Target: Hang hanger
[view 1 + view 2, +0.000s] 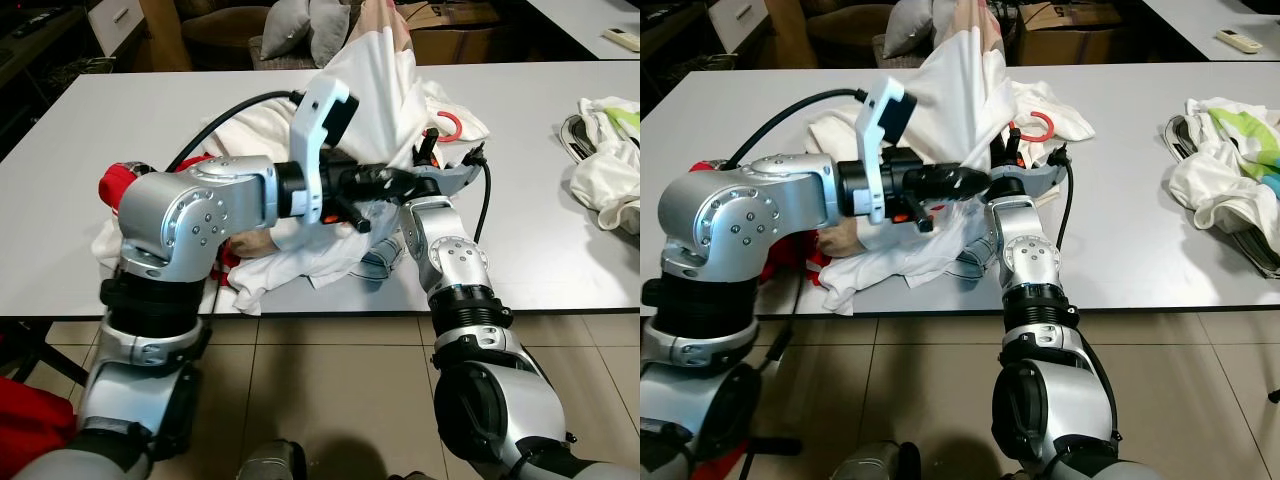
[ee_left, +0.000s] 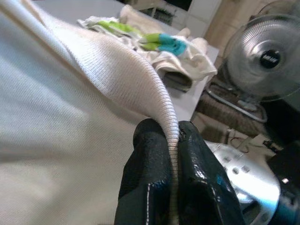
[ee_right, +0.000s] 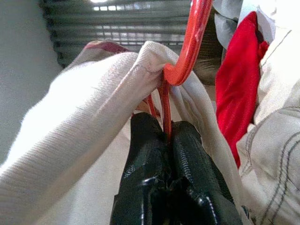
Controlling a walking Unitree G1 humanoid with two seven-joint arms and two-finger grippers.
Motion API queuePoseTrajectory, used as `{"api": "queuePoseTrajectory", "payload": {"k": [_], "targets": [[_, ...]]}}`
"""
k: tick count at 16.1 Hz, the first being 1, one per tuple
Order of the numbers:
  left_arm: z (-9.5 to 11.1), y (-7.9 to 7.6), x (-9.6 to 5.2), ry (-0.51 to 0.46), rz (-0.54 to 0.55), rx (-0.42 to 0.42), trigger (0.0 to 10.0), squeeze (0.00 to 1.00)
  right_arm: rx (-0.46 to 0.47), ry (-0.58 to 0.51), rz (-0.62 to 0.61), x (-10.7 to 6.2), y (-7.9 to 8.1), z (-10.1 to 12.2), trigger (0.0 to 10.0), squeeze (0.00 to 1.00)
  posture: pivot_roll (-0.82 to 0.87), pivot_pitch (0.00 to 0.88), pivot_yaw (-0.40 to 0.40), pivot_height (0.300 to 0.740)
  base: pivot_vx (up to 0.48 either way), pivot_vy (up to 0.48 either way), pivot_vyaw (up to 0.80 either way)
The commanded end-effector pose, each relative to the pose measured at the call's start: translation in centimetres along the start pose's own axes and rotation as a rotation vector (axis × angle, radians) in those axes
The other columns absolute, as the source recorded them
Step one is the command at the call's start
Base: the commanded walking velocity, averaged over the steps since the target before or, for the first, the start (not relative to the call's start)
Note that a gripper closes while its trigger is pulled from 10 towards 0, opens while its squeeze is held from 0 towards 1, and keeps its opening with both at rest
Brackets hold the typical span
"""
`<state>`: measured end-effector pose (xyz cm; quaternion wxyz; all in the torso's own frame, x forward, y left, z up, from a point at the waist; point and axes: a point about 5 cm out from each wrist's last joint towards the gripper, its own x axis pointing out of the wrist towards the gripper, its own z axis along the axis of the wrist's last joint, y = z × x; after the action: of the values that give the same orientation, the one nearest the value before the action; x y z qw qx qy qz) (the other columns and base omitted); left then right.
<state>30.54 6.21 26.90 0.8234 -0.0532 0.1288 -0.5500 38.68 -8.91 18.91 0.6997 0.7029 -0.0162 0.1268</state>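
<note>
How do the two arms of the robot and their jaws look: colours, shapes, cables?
Both arms are rounded silver metal shells with small screws and black ribbed joints. The left arm carries a white angular bracket at the wrist, and a black cable loops from it. The right arm also has a black cable. The left gripper and right gripper have glossy black fingers.

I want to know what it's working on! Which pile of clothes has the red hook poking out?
The big white heap mid-table, where both grippers pinch. Its red hanger hook pokes out on top. The pile with green and blue sits apart, untouched.
</note>
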Motion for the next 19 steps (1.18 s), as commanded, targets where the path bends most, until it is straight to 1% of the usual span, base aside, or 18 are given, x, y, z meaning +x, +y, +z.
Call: {"api": "queuePoseTrajectory", "payload": {"k": [1,3,4,5,6,7,8,9,10,11,12,13,14,16,17,18,19], "targets": [[0.0,-0.4,0.1,-0.008,-0.034,-0.007,1.3,0.00,0.140,0.112,0.052,0.9,2.6,-6.7,10.0,0.00,0.14,0.043,0.052,0.740,0.000,0.000,0.00],[0.6,-0.9,0.4,-0.045,-0.062,-0.026,1.4,0.00,0.106,0.138,0.050,0.8,2.5,-7.2,10.0,0.00,0.14,0.040,0.048,0.740,0.000,0.000,0.00],[1.4,-1.5,1.0,-0.096,-0.103,-0.035,1.6,0.00,0.060,0.171,0.035,0.7,2.2,-8.0,10.0,0.00,0.13,0.038,0.046,0.740,0.000,0.000,0.00],[2.1,-1.8,1.4,-0.132,-0.118,-0.046,1.6,0.00,0.036,0.190,0.023,0.5,2.0,-8.5,10.0,0.00,0.13,0.035,0.044,0.740,0.000,0.000,0.00],[3.4,-2.0,1.9,-0.194,-0.127,-0.058,1.6,0.00,-0.011,0.231,-0.002,0.1,1.5,-9.3,10.0,0.00,0.13,0.032,0.046,0.740,0.000,0.000,0.00],[4.2,-1.8,2.1,-0.224,-0.106,-0.045,1.4,0.00,-0.048,0.256,-0.017,-0.1,1.1,-9.5,10.0,0.00,0.12,0.030,0.046,0.740,0.000,0.000,0.00],[5.3,-1.2,2.1,-0.255,-0.044,-0.004,1.6,0.00,-0.109,0.289,-0.041,-0.6,0.5,-9.6,10.0,0.00,0.12,0.026,0.047,0.740,0.000,0.000,0.00],[5.7,-0.7,1.9,-0.253,-0.004,0.034,1.7,0.00,-0.138,0.293,-0.044,-0.8,0.4,-9.3,10.0,0.00,0.12,0.024,0.047,0.740,0.000,0.000,0.00],[6.1,0.4,1.3,-0.231,0.096,0.112,2.2,0.00,-0.184,0.293,-0.055,-1.3,0.4,-8.3,10.0,0.00,0.12,0.024,0.047,0.740,0.000,0.000,0.00],[6.4,1.2,0.7,-0.236,0.144,0.120,2.2,0.00,-0.248,0.335,-0.069,-2.1,0.3,-7.6,10.0,0.00,0.10,0.015,0.047,0.740,0.000,0.000,0.00],[6.7,1.5,0.4,-0.250,0.163,0.111,2.1,0.00,-0.333,0.386,-0.074,-2.9,0.4,-7.4,10.0,0.00,0.09,0.012,0.047,0.740,0.000,0.000,0.00],[6.9,1.6,0.3,-0.254,0.170,0.113,2.2,0.00,-0.385,0.410,-0.080,-3.4,0.4,-7.3,10.0,0.00,0.09,0.011,0.047,0.740,0.000,0.000,0.00],[6.9,1.6,0.5,-0.259,0.162,0.106,2.2,0.00,-0.424,0.423,-0.133,-4.4,0.1,-6.8,10.0,0.00,0.08,0.010,0.048,0.740,0.000,0.000,0.00],[6.6,1.0,1.2,-0.247,0.128,0.117,2.3,0.00,-0.422,0.439,-0.130,-5.1,0.4,-6.6,10.0,0.00,0.07,0.008,0.048,0.740,0.000,0.000,0.00],[6.2,0.7,1.6,-0.238,0.123,0.124,2.4,0.00,-0.406,0.430,-0.150,-5.6,0.7,-6.4,10.0,0.00,0.06,0.007,0.046,0.740,0.000,0.000,0.00],[5.9,0.6,1.8,-0.229,0.120,0.126,2.4,0.00,-0.414,0.402,-0.183,-6.1,0.9,-6.1,10.0,0.00,0.06,0.006,0.046,0.740,0.000,0.000,0.00],[5.4,0.6,1.9,-0.203,0.134,0.160,2.4,0.00,-0.439,0.399,-0.214,-6.6,0.8,-5.8,10.0,0.00,0.05,0.003,0.045,0.740,0.000,0.000,0.00]]}}
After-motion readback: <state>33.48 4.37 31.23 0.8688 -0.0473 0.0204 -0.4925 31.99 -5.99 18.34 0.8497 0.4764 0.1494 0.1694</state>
